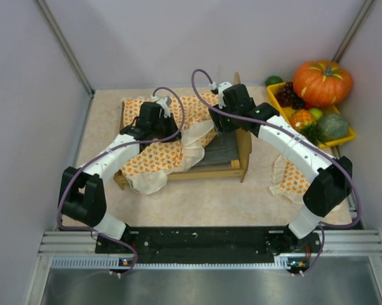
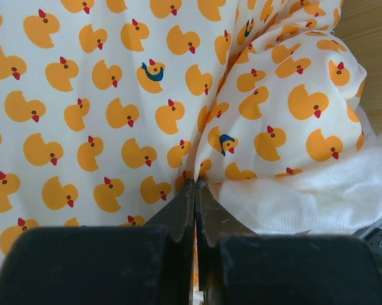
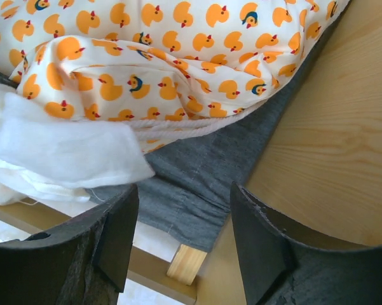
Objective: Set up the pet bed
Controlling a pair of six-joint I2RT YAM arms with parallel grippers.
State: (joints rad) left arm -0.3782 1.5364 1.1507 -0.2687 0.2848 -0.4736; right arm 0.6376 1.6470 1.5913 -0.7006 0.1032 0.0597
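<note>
**Bedspread part-way on, left pinching, right open**

Pet bed (image 1: 210, 173) sits mid-table (image 1: 203, 200), long axis left-right in top view, headboard (image 3: 330, 146) at the right end. Grey fabric base (image 3: 203, 178) is exposed next to the headboard; the rest is under the duck-print bedspread (image 1: 156, 155).

Bedspread is bunched, its white ruffle (image 3: 57, 149) is folded up onto the base, and its left end hangs over the frame onto the table.

Left gripper (image 2: 194, 190): jaws pressed together on a fold of the bedspread, creases radiating from the tips.

Right gripper (image 3: 184, 210): jaws spread, nothing between them, above the grey base just beside the headboard, ruffle edge near its left finger.

Matching pillow (image 1: 291, 178) lies on the table right of the bed, apart from it. Yellow tray (image 1: 343, 136) of fruit and a pumpkin (image 1: 322, 81) are in the far right corner.
</note>
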